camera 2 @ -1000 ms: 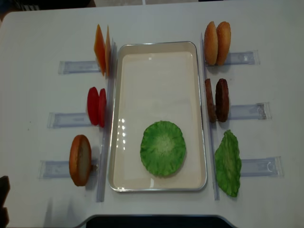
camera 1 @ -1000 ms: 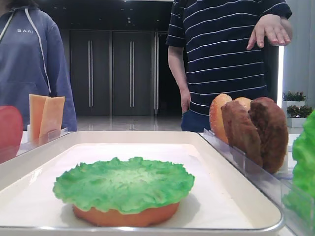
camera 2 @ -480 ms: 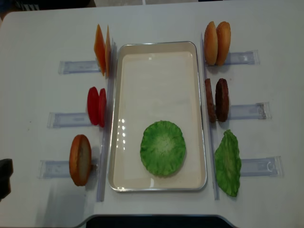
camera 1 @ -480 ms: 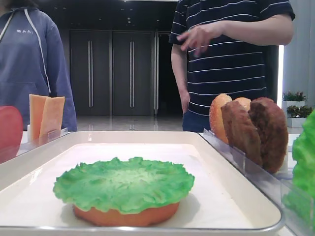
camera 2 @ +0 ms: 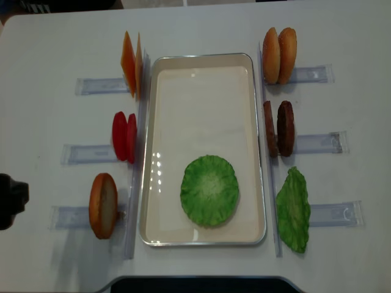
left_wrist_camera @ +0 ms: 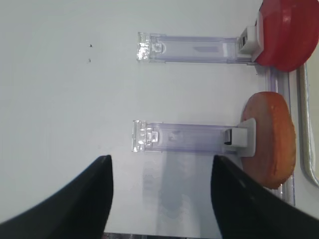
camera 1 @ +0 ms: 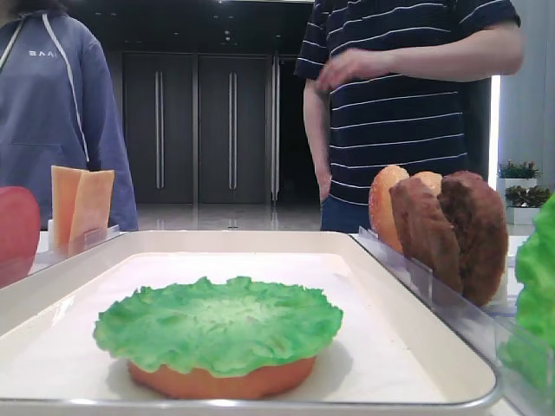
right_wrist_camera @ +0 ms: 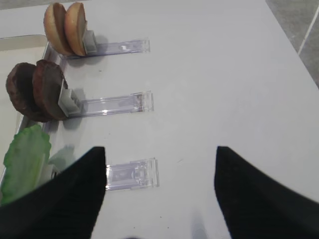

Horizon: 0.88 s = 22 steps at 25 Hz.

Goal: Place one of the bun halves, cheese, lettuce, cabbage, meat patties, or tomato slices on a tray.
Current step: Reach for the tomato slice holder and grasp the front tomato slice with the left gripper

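So far we had lettuce [camera 2: 209, 190] over a bun half [camera 1: 221, 380] on the tray [camera 2: 201, 61]; tomato slices [camera 2: 124, 137] etc. waited at the table's left edge, left pincer [left_wrist_camera: 159, 199] spread wide w/ nothing held.

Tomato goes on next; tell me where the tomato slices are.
In the overhead view the tomato slices stand on edge in a clear holder left of the tray, between the cheese above and a bun half below.

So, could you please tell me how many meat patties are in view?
2: one meat patty beside the tray's right rim, the other just outboard of it, both upright in their holder.
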Tool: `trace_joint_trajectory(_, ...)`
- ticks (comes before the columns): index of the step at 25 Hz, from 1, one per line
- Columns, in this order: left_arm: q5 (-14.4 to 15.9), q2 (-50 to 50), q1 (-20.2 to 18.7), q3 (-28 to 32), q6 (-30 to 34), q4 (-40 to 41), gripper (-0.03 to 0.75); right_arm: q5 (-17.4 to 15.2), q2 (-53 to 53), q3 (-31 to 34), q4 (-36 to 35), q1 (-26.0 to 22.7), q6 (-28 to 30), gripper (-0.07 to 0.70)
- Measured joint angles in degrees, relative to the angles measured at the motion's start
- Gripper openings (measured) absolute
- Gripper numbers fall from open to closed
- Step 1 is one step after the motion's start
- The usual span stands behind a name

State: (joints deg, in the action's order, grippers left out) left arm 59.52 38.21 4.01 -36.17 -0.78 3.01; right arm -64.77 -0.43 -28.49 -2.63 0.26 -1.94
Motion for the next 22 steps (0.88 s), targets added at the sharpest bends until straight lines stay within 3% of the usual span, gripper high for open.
trace_joint_trajectory(16, -1.07, 18.27, 0.00, -6.49, -3.01, 0.00, 0.471, -0.01, 0.00, 0.00, 0.00, 0.00, 0.00, 0.471)
trace_joint_trajectory(22, -3.56, 20.55, 0.00, -9.66, -3.14, -0.42, 0.471, -0.01, 0.00, 0.00, 0.00, 0.00, 0.00, 0.471)
